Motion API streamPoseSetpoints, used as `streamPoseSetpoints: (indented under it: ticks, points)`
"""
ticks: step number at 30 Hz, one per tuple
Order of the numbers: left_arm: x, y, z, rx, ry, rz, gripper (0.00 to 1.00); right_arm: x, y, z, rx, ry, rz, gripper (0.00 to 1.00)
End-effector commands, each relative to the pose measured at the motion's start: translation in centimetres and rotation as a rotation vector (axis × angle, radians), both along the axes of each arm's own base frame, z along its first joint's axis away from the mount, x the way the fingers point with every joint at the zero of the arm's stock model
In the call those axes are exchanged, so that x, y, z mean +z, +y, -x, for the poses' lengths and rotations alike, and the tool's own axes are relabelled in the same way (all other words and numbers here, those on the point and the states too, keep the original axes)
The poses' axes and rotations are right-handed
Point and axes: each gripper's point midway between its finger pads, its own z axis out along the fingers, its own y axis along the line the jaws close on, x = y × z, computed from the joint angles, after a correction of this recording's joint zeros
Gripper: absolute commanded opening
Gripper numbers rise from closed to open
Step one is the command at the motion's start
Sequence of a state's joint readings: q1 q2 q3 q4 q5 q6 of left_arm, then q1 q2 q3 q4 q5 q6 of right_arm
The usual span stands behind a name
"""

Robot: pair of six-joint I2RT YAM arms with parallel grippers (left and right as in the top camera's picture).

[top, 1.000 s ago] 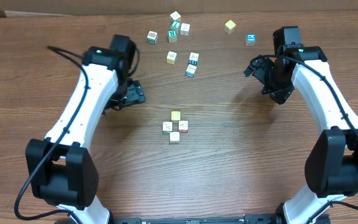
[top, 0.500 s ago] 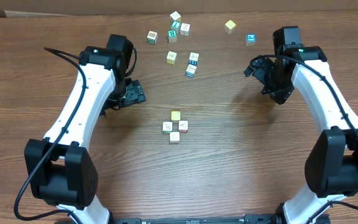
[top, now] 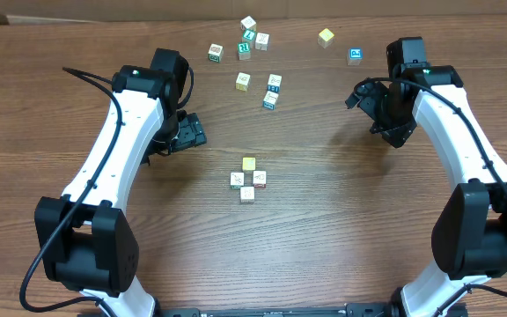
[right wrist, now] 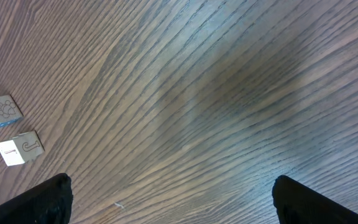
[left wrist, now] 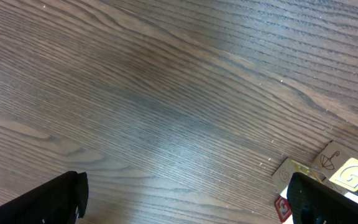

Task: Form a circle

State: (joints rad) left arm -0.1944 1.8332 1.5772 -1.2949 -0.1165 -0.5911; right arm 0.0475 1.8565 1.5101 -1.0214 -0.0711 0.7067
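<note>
**Fig.** Overhead view, w/ wrist views as insets. The circle (top: pixel 248 179) is sitting mid-bench (top: pixel 341 229), between the 2 arms. It is 4 cubes, 1 pale yellow on the far side and 3 whitish, crowding around a tiny gap, so the ring is reading as formed or nearly so. The L gripper (top: pixel 190 132) is hovering left of the ring and beyond it, well apart. The R gripper (top: pixel 359 95) is hanging farther off to the right. Both sets of jaws are standing released and wide, w/ only bare wood showing between the fingertips; nothing is being grasped. Spare cubes (top: pixel 244 81), some w/ blue or green faces, are lying scattered toward the far edge, prob. because they are not needed. Judgement: the arms are standing off so as not to knock the ring, and the task is looking close to done.
</note>
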Motion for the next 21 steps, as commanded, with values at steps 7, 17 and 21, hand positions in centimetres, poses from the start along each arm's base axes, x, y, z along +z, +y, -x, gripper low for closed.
streamPoseSetpoints:
  ticks: [7, 17, 21]
  points:
    - [1.8, -0.8, -1.7, -0.026, -0.117, 0.032, 1.00, 0.9, 0.0, -0.4, 0.002, -0.030, 0.006, 1.00]
    - [10.7, -3.8, -4.7, -0.286, -0.575, 0.135, 0.99, 0.9, 0.0, -0.4, 0.002, -0.030, 0.006, 1.00]
    - [11.2, -3.9, -3.9, -0.337, -0.669, 0.145, 1.00, 0.9, 0.0, -0.4, 0.002, -0.029, 0.006, 1.00]
